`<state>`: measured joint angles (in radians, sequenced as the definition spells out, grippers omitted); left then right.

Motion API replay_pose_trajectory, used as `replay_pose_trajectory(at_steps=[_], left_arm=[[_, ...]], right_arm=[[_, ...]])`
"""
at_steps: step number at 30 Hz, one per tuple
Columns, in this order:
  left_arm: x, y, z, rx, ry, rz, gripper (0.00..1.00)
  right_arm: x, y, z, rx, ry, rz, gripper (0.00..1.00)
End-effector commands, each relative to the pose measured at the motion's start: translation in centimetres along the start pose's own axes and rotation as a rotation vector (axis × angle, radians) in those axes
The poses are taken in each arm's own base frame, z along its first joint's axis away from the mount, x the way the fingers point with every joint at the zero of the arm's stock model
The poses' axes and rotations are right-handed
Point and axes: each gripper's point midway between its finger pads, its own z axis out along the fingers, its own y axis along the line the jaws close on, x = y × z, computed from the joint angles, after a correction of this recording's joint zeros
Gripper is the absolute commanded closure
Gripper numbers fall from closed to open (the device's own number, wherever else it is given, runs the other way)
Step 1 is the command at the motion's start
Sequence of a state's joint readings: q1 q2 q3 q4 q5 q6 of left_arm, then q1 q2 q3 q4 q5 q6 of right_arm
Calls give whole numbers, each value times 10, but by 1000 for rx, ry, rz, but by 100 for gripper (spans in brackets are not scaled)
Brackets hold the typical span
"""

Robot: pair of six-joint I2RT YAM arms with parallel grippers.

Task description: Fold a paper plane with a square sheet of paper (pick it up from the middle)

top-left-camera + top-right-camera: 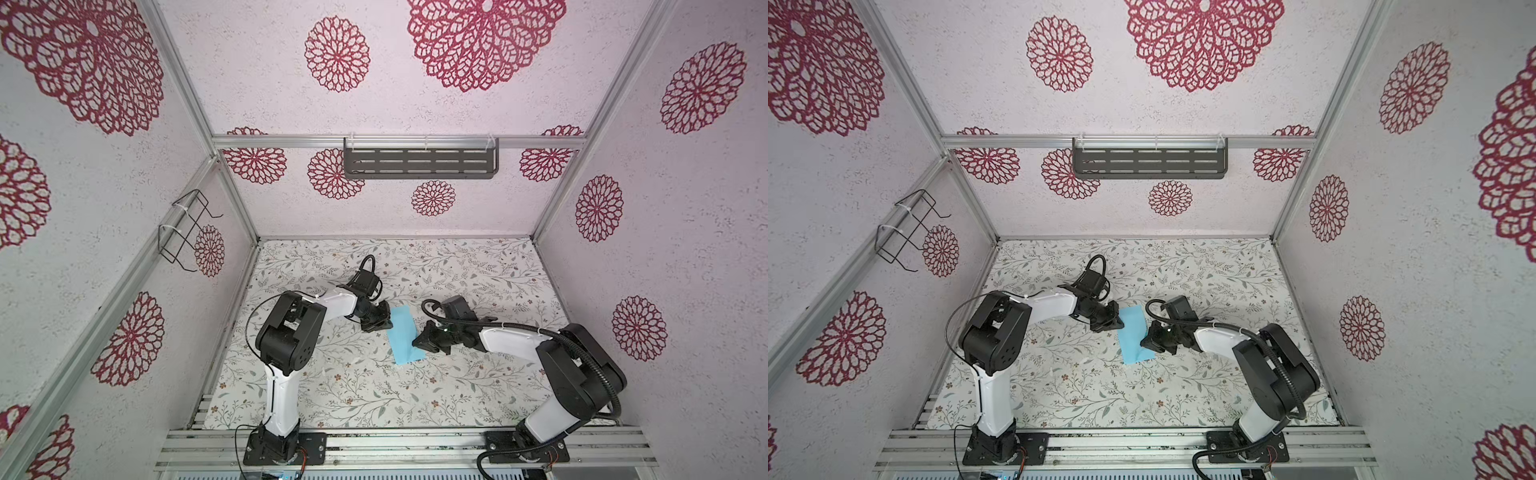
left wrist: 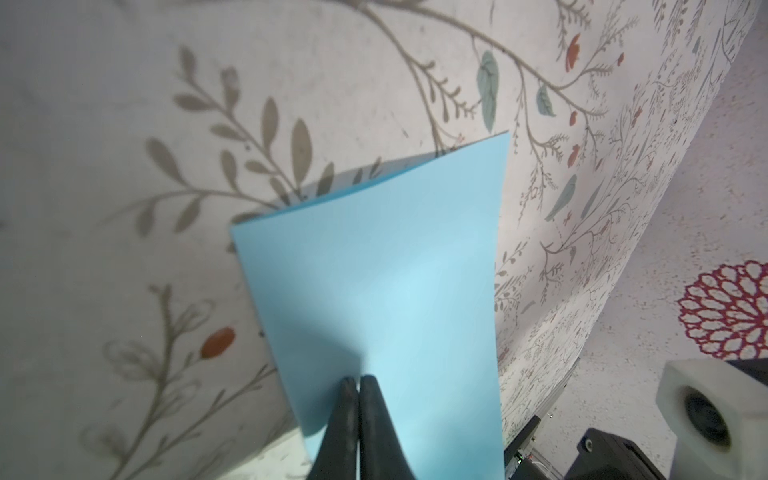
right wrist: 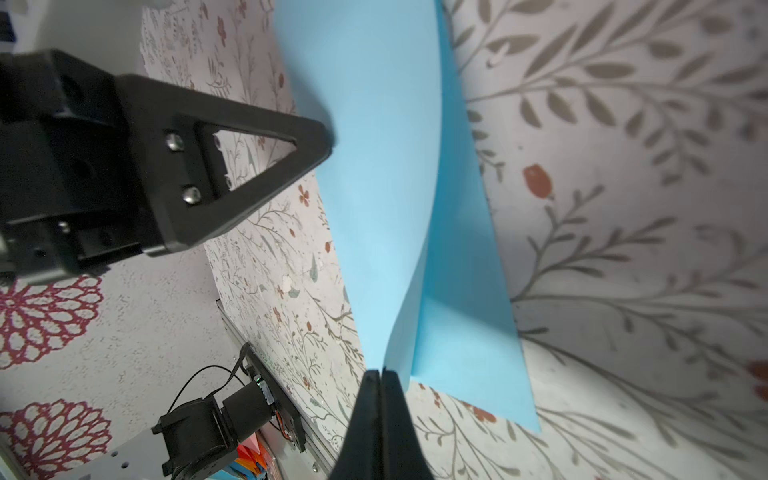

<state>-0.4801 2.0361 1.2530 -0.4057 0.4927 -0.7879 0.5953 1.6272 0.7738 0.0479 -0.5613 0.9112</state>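
Left gripper (image 2: 356, 380): closed; tips on square sheet of paper (image 2: 382, 270); grip unconfirmed.
Right gripper (image 3: 380, 374): closed, pinching its lifted edge.
Technique: align edges beyond the fingertips before creasing.

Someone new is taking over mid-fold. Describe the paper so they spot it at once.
On the floral-patterned table, look near the middle where the left gripper and right gripper meet. The left rests on and the right pinches the square sheet of paper, partly lifted and bent over itself. It is the only plain light-blue thing there, against black grippers and leafy print.
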Motion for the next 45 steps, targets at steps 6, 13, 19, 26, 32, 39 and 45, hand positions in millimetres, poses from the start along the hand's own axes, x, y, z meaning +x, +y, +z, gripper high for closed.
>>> replay_pose_trajectory(at_steps=[6, 13, 19, 26, 32, 39, 45], left_arm=[[5, 15, 11, -58, 20, 1, 93], [6, 17, 11, -70, 18, -1, 93], [5, 18, 11, -72, 17, -3, 93], [6, 19, 12, -72, 19, -4, 93], [6, 18, 12, -72, 20, -5, 93], [7, 20, 12, -74, 22, -7, 93], [7, 20, 12, -75, 21, -8, 93]], right_arm=[[-16, 19, 21, -57, -45, 5, 99], [-28, 24, 30, -101, -93, 36, 100], [-32, 26, 35, -115, -103, 45, 100], [-32, 24, 40, -114, -94, 49, 100], [-32, 23, 44, -112, -91, 49, 100], [-33, 20, 48, -104, -89, 52, 100], [-34, 17, 51, -96, -88, 54, 100]])
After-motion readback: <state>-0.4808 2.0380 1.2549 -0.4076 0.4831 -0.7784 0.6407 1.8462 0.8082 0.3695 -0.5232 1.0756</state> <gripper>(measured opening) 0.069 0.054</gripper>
